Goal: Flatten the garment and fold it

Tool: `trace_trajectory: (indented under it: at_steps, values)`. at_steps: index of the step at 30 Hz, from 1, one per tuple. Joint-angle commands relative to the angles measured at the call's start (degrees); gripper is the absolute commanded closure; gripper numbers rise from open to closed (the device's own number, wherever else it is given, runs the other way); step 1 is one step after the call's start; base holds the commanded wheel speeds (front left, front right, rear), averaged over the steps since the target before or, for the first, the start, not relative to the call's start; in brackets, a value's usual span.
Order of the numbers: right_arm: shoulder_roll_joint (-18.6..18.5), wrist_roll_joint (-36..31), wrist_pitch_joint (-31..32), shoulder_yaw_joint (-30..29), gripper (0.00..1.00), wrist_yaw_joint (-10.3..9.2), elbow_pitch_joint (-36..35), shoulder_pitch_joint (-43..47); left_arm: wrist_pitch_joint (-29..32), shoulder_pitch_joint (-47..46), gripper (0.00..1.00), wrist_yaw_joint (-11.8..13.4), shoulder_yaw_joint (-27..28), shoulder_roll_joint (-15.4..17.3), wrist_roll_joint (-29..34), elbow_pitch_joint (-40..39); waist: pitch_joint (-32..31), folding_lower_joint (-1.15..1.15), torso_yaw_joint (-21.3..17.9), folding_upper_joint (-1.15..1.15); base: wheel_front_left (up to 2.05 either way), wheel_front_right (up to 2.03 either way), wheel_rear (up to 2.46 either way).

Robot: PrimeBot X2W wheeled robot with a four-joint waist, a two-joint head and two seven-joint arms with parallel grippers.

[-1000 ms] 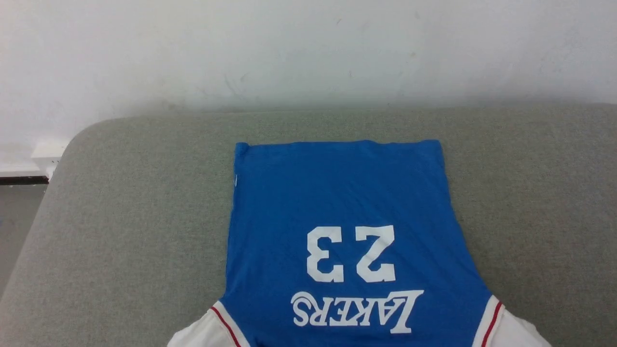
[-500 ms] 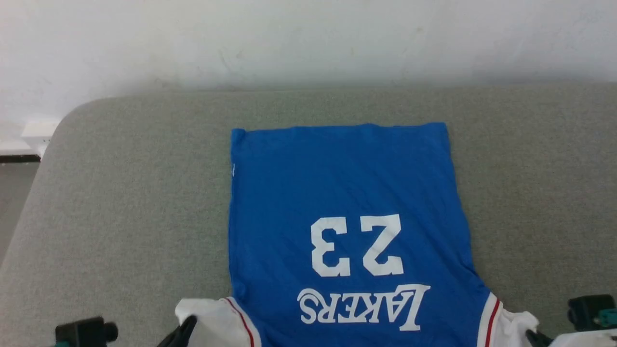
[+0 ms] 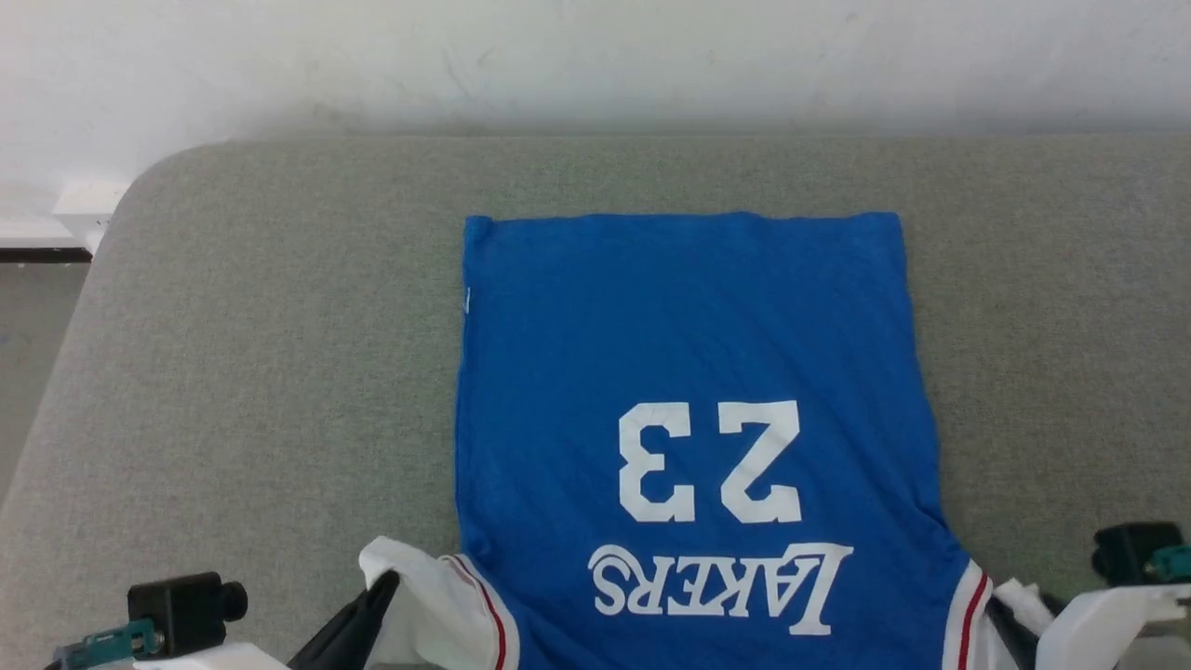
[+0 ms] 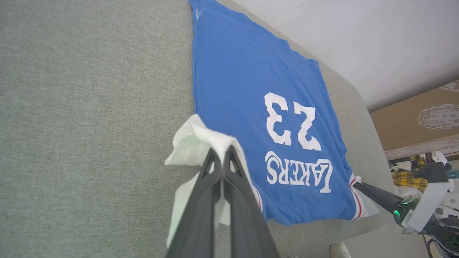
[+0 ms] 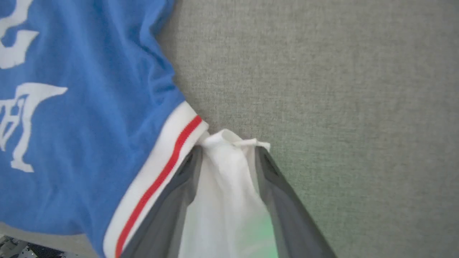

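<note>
A white sleeve of the garment (image 3: 689, 354) is clamped by left fingers (image 4: 200, 208).

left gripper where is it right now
In the head view's lower left, the left gripper pinches the T-shirt by its white sleeve on the grey cushion.

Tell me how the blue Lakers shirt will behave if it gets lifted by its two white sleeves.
Probably floppy: the garment lies limp, and its sleeve bunches in the left gripper. It likely sags in the middle when raised, since only the left gripper pinches just a sleeve end. It may drag rather than slide on the textured grey cushion.
</note>
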Motion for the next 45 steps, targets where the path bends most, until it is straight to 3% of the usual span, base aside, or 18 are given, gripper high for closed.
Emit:
trace_trajectory:
  at_steps: [1, 7, 13, 17, 28, 36, 45]
  values:
    - [-0.07, 1.88, 2.45, -0.85, 0.0, -0.11, -3.48, -0.13, -0.34, 0.2, 1.0, -0.5, 0.35, 0.13, 0.1, -0.27, 0.27, 0.0, -0.14, 0.0, 0.0, 0.0, 0.0]
    - [-3.82, 4.0, 8.34, -8.19, 0.0, -0.11, -21.36, -2.02, -1.63, 0.63, 1.0, -0.83, 0.97, 0.19, 0.38, -1.32, 1.77, 0.0, -0.17, 0.0, 0.0, 0.0, 0.0]
    - [-5.91, 0.09, 9.36, -8.91, 0.0, -0.11, -26.31, -15.02, -2.13, -0.78, 1.0, -1.78, 0.47, 0.28, 0.69, -1.75, 4.44, 0.0, 1.02, 0.0, 0.0, 0.0, 0.0]
    - [-4.52, -1.17, 12.39, -6.51, 0.0, -0.11, -22.31, -26.45, -1.87, -2.11, 1.0, -2.4, -0.1, 0.41, 0.62, -1.65, 6.89, 0.0, 2.3, 0.0, 0.0, 0.0, 0.0]
    - [-6.77, -7.36, 17.57, -2.34, 0.0, -0.11, -1.34, -49.7, -2.27, -6.23, 1.0, -4.67, -1.21, 0.39, 0.38, -0.43, 16.03, 0.0, 5.65, 0.0, 0.0, 0.0, 0.0]
    - [-7.04, -9.58, 21.35, -1.9, 0.0, -0.11, 7.13, -56.02, -2.36, -10.73, 1.0, -6.98, -2.96, -0.07, 0.22, 1.67, 22.46, 0.0, 7.97, 0.0, 0.0, 0.0, 0.0]
    - [-5.75, -10.62, 22.47, -3.59, 0.0, -0.11, 10.96, -56.54, -3.16, -14.12, 1.0, -8.94, -4.55, -1.11, -0.03, 5.11, 25.5, 0.0, 9.93, 0.0, 0.0, 0.0, 0.0]
